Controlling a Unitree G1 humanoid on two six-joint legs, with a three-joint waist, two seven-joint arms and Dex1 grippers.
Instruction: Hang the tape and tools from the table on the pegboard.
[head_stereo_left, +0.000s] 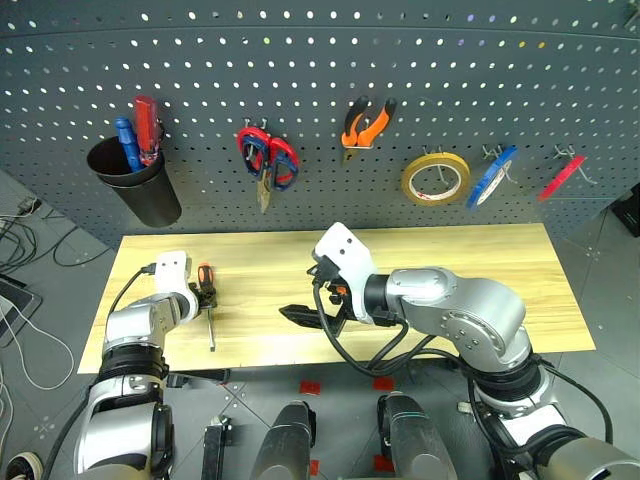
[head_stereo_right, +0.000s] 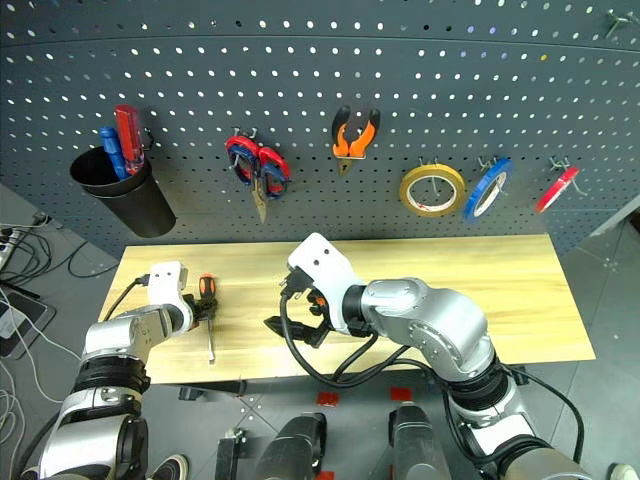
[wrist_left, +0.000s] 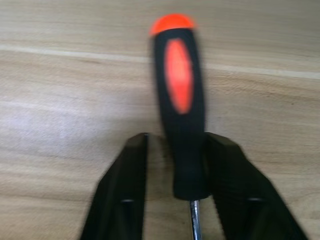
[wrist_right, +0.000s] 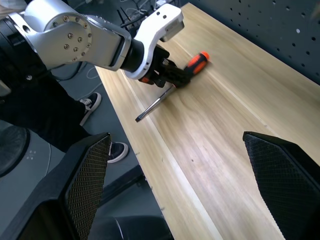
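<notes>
Near edge, left: left gripper (wrist_left: 175, 185) reaches down-forward, fingers open round the screwdriver (head_stereo_left: 207, 300) handle, lying on the table (head_stereo_left: 480, 270).
Mid-table: right gripper (wrist_right: 177, 185) hovers, jaws spread wide, nothing held.
Right wrist cam: catches a person's sneakers (wrist_right: 92, 103) beside the bench.
Back wall: pegboard (head_stereo_left: 400, 60) holding pliers (head_stereo_left: 366, 122) and tan tape (head_stereo_left: 436, 179).

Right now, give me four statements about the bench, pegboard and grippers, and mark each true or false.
1. The left gripper is open round the screwdriver handle. True.
2. The right gripper holds the pliers. False: it is open and empty; the pliers hang on the pegboard.
3. The tan tape already hangs on the pegboard. True.
4. The screwdriver stands in the black cup. False: it lies on the table; the black cup holds red and blue handles.
</notes>
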